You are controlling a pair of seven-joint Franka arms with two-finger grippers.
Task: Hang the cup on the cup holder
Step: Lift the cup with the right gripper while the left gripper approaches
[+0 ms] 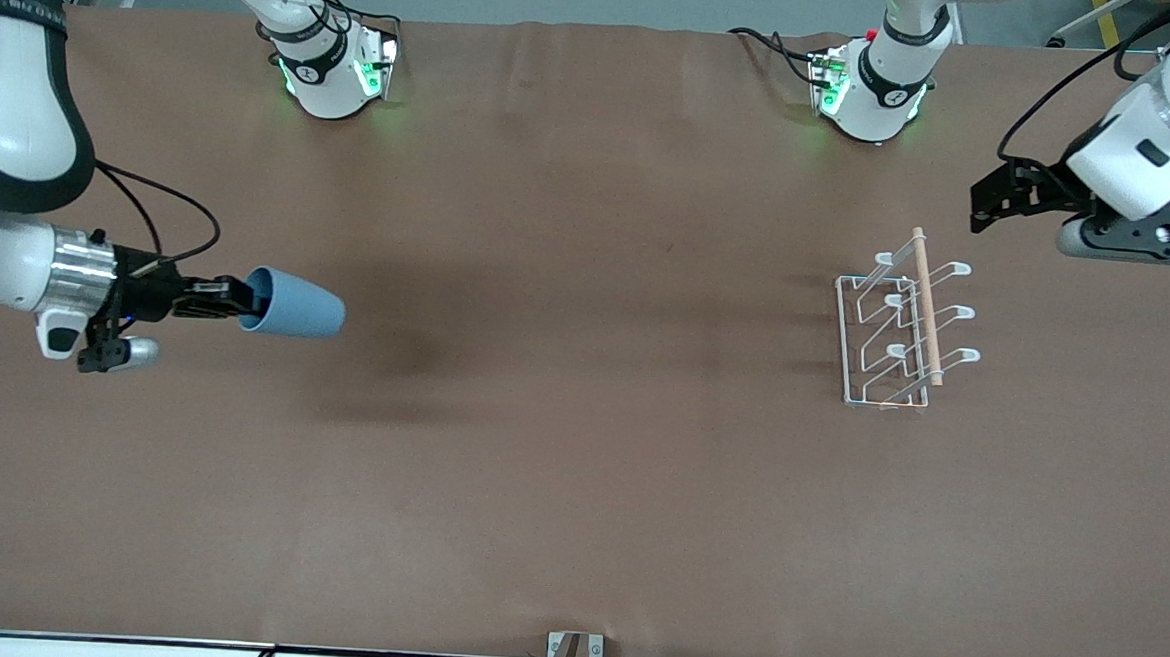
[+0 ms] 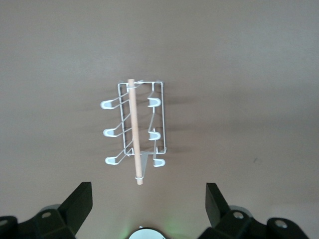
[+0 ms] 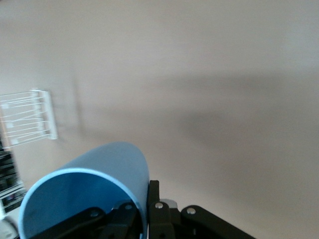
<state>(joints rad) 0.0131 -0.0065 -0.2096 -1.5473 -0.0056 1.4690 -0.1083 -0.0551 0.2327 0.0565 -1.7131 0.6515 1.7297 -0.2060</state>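
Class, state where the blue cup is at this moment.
The cup is held off the table by its rim in the right gripper, lying sideways over the right arm's end, well apart from the cup holder.

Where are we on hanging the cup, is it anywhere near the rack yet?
Done: the right gripper is shut on the cup by its rim and holds it up over the right arm's end of the table. In hand: the carry. Left: the cup holder stands at the left arm's end, all prongs bare. The left gripper waits open above it.
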